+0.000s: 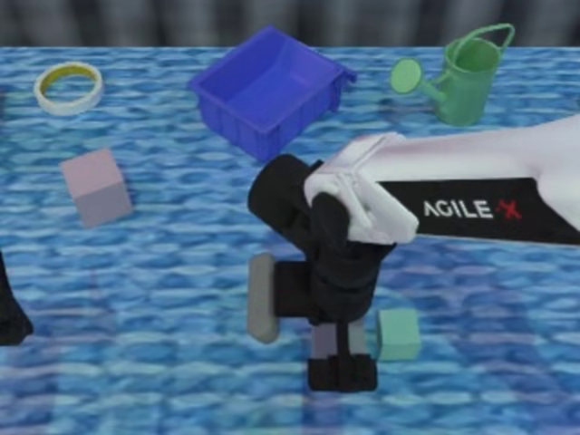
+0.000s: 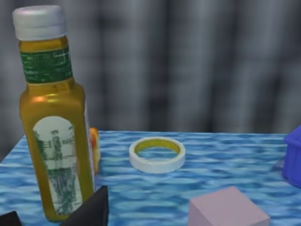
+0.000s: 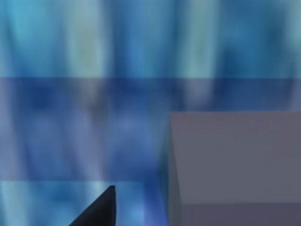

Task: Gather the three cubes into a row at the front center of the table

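Observation:
The grey cube (image 1: 327,339) rests on the table (image 1: 163,272) at front center, mostly covered from above by my right gripper (image 1: 343,373). That gripper is open and hovers over the cube. In the right wrist view the grey cube (image 3: 235,160) fills one side, and a gap separates it from the one dark fingertip (image 3: 101,209) that shows. Just to its right sits the mint-green cube (image 1: 399,333), a small gap away. The pale pink cube (image 1: 95,186) (image 2: 228,209) stands alone at mid left. My left gripper (image 1: 7,317) is parked at the left edge, open.
A big blue bin (image 1: 267,91) stands at back center, a green watering can (image 1: 462,72) at back right and a tape ring (image 1: 68,86) (image 2: 157,154) at back left. An amber bottle (image 2: 51,117) stands close to the left gripper's fingertip (image 2: 94,207).

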You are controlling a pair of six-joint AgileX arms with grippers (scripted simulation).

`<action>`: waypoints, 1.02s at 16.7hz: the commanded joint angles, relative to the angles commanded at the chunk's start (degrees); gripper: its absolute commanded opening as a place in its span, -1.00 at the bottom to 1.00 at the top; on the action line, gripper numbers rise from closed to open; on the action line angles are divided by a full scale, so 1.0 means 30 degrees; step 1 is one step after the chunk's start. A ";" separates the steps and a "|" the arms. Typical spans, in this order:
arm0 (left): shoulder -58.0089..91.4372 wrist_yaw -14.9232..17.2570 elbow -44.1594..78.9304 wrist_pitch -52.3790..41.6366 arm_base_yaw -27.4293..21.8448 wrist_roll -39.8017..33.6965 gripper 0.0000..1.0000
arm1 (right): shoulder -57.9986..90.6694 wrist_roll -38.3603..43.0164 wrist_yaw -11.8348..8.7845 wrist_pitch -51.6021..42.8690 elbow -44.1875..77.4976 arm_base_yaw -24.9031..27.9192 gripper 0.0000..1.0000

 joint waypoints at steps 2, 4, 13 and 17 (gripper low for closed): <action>0.0000 0.0000 0.0000 0.0000 0.0000 0.0000 1.00 | 0.0000 0.0000 0.0000 0.0000 0.0000 0.0000 1.00; 0.0000 0.0000 0.0000 0.0000 0.0000 0.0000 1.00 | -0.0025 0.0000 0.0000 -0.0068 0.0057 -0.0031 1.00; 0.0000 0.0000 0.0000 0.0000 0.0000 0.0000 1.00 | -0.1810 -0.0094 -0.0015 -0.4635 0.2837 0.0088 1.00; 0.0003 0.0000 0.0003 -0.0002 -0.0001 -0.0002 1.00 | -0.1739 -0.0089 -0.0014 -0.4582 0.2791 0.0007 1.00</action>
